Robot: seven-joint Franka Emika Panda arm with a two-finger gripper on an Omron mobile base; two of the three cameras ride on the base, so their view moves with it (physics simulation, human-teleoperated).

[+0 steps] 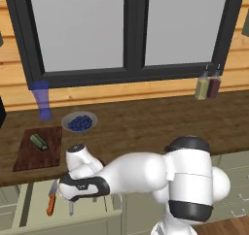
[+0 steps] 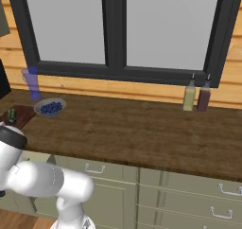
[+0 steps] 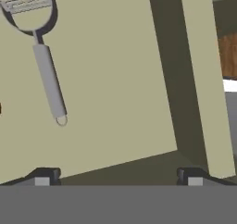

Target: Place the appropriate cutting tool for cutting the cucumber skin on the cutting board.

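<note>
The peeler [image 3: 46, 63] lies ungrasped in the open drawer [image 1: 34, 207]; the gripper [image 3: 118, 177] hangs above it, released. Pickup and transfer to the board [image 1: 29, 156] at the worktop's left end remain.

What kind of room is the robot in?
A kitchen, most likely: a wooden counter with drawers below, a cutting board holding a cucumber, and a peeler in an open drawer.
</note>
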